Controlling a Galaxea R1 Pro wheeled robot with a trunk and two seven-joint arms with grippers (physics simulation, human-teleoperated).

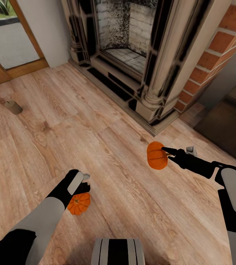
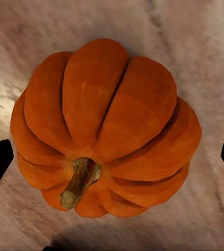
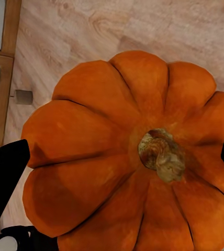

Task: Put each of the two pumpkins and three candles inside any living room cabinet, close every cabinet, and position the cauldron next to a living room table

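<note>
I have one pumpkin (image 1: 157,155) clamped in my right gripper (image 1: 164,150), the other pumpkin (image 1: 79,203) on the floor beneath my open left gripper (image 1: 82,184). Nothing is stowed yet; a candle (image 1: 13,107) stands well beyond the left gripper, near the window.

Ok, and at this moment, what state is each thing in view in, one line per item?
Left gripper: open above a pumpkin.
Left pumpkin: resting on the floor.
Right gripper: closed on the other pumpkin.
Right pumpkin: held, lifted off the floor.
Candle: standing upright on the floor.
Fireplace: unlit.
</note>
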